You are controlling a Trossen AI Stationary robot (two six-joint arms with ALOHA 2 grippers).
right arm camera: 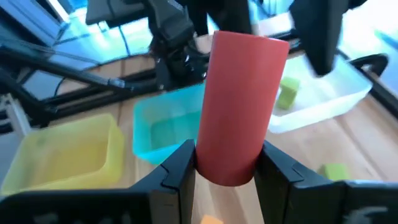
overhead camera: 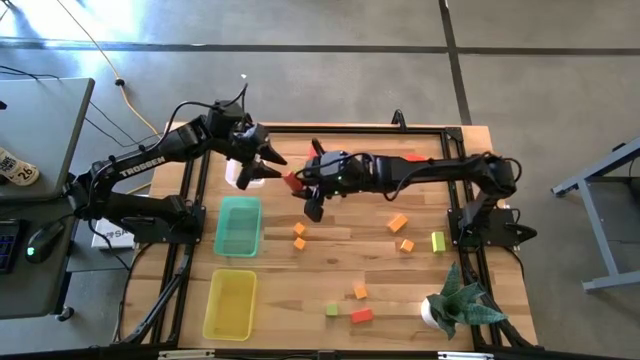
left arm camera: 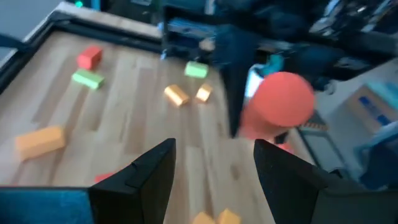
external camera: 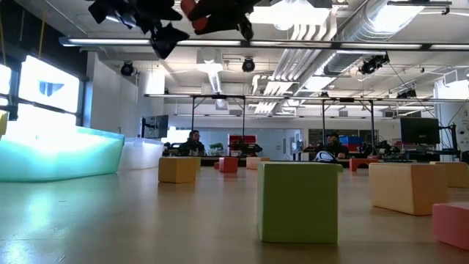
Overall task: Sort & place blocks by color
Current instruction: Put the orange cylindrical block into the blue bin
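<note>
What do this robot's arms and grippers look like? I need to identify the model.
Two dark, near-black jointed arms. The left arm carries white TROSSEN lettering; black cables run along both. The left gripper and right gripper each have two dark, flat, angular fingers.

Three trays (overhead camera: 238, 226) along table's (overhead camera: 330, 260) left side; blocks (overhead camera: 398, 223) scattered right of them

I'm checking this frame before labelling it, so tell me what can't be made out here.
- Clear tray: in the high view the left gripper covers most of it, so its contents can't be counted.
- Red cylinder in the right gripper: its lower end is hidden between the fingers.
- Low view: both grippers are cut off by the top edge.
</note>
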